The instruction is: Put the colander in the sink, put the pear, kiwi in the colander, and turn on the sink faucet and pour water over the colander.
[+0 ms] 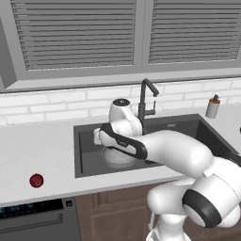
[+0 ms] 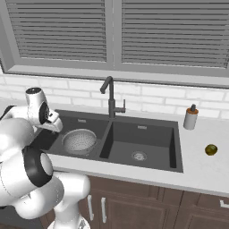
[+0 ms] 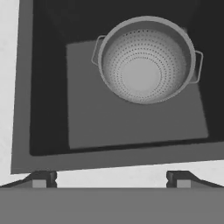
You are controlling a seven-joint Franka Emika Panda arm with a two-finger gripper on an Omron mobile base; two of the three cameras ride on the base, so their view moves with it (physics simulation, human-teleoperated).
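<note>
The silvery colander (image 3: 146, 59) stands upright and empty in the left basin of the dark sink (image 3: 109, 127). It also appears in the right base view as the colander (image 2: 79, 141) and, partly behind my arm, in the left base view as the colander (image 1: 115, 158). My gripper (image 3: 111, 180) hangs above the basin's left rim, open, with nothing between its fingers. The dark red pear (image 1: 36, 180) lies on the counter left of the sink (image 1: 89, 155). The olive-yellow kiwi (image 2: 211, 150) rests on the counter right of the sink (image 2: 143, 136). No water runs from the faucet (image 2: 109, 96).
A soap bottle (image 2: 191, 117) stands at the sink's back right corner. The faucet (image 1: 146, 99) rises behind the divider between the basins. A tiled wall and a shuttered window close the back. Cabinet doors lie below the counter.
</note>
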